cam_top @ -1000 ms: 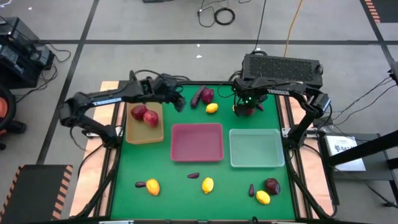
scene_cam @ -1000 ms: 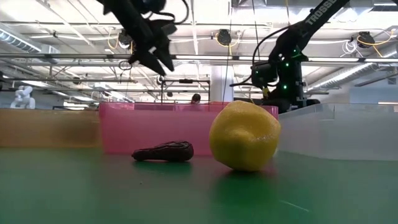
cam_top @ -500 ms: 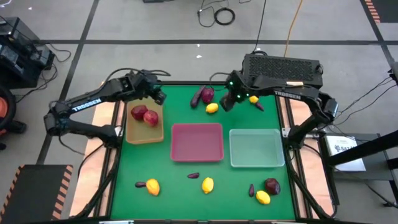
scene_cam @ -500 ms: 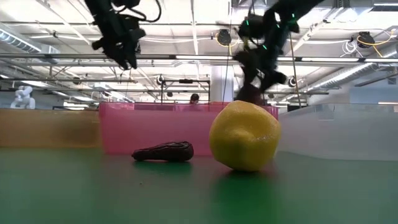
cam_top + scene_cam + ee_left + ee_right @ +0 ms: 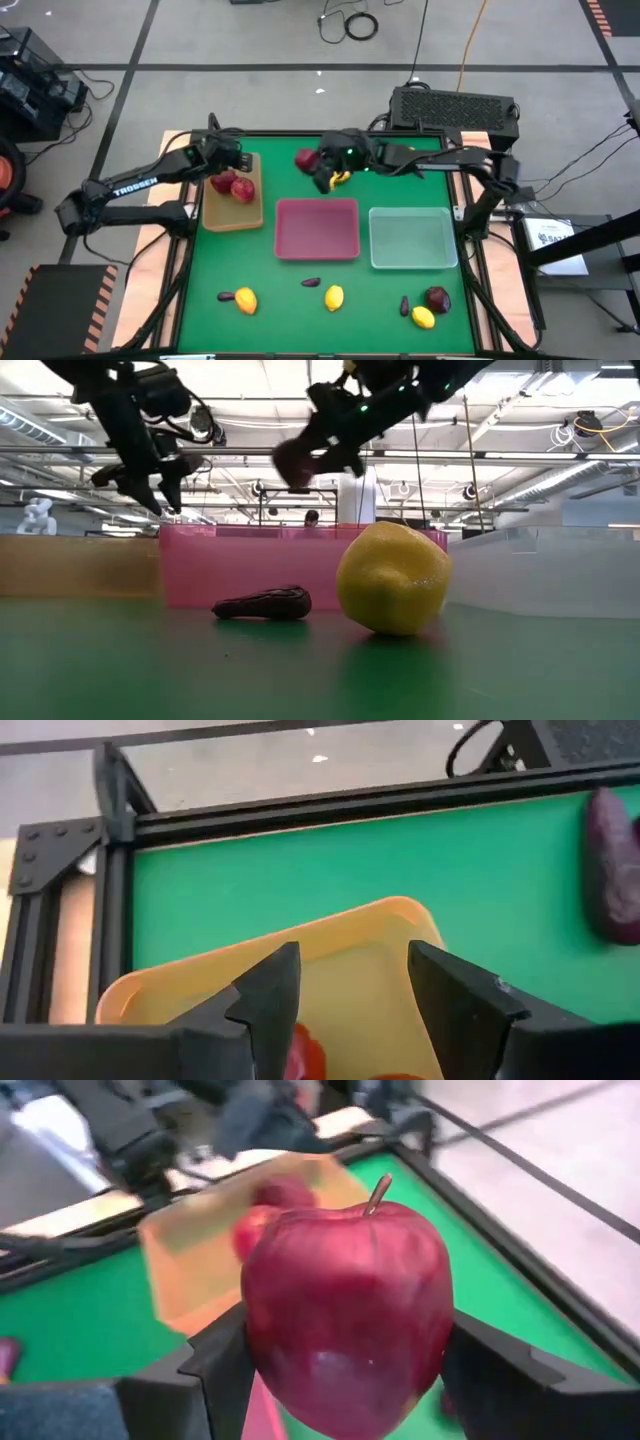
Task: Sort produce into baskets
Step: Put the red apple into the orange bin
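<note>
Now carrying an apple to the tan tray.
Right pincer (image 5: 345,1370) grips the apple (image 5: 345,1315); keep it high past the open left pincer (image 5: 350,985), release above tan tray (image 5: 212,214) near the worktop's far-left corner.

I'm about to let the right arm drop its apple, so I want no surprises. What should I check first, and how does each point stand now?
1. Grip: right gripper is shut on the apple, stem up: ok.
2. Position: in the high view the apple is over green table short of the tan tray: not ok for release yet.
3. Tray contents: two apples already lie there, same kind: ok.
4. Free room in the tray: cannot tell.
5. Left gripper hovers open and empty over the tray's far end, in the way: not ok.
</note>
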Robot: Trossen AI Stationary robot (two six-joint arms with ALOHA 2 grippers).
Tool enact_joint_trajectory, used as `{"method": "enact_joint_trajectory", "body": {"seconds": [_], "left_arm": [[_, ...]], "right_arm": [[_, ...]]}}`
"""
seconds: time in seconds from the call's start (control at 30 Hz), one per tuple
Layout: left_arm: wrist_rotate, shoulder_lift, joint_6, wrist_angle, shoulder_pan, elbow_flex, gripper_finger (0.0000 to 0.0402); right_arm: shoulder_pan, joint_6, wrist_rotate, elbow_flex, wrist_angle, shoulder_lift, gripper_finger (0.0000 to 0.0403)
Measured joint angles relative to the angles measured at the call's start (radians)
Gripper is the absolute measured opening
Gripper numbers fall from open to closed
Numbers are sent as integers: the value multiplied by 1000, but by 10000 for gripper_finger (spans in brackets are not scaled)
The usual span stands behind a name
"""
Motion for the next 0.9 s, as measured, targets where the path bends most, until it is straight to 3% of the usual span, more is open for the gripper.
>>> {"method": "enact_joint_trajectory", "body": {"seconds": [0.17, 0.33, 0.5, 0.9], "left_arm": [[-23, -19, -41, 22, 50, -20, 194], [-20, -33, -12, 38, 116, -20, 194], [56, -34, 57, 62, 150, -20, 194], [99, -34, 142, 63, 178, -20, 194]], "right_arm": [[31, -8, -71, 0, 307, 126, 255], [62, -5, -77, 12, 548, 255, 264], [92, -4, -101, 123, 572, 384, 266], [146, -7, -130, 490, 466, 630, 267]]}}
